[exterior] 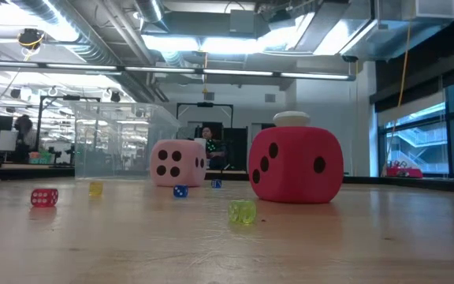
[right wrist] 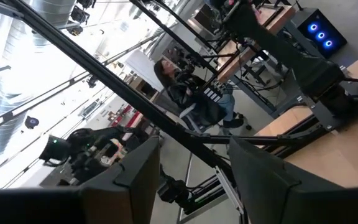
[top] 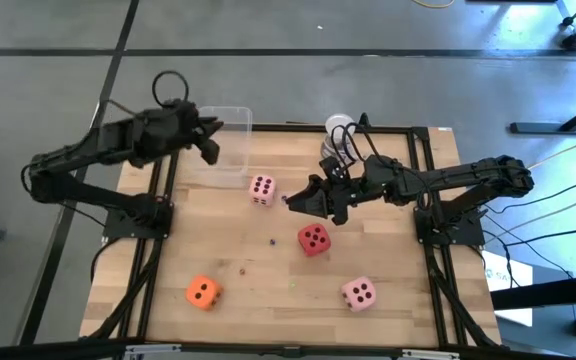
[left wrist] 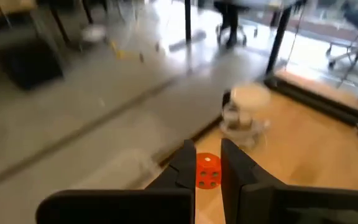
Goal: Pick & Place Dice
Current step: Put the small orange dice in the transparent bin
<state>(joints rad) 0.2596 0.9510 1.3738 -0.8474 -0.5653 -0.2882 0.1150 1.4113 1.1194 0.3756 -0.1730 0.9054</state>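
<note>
Dice are sitting loose on the bench [top: 268, 300]; left claw [left wrist: 208, 168] is pinching a small red die [left wrist: 207, 170] over the clear bin [top: 218, 140], risking a bounce-out; right claw [top: 303, 203], half-open and empty, is hovering near the red die [top: 314, 239], risking a nudge.

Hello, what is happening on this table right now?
Two robot arms work over a wooden table with large soft dice. The left gripper is shut on a tiny red die, near a clear container. The right gripper hangs empty between a pink die and the red die. An orange die and a second pink die lie untouched on the table.
</note>
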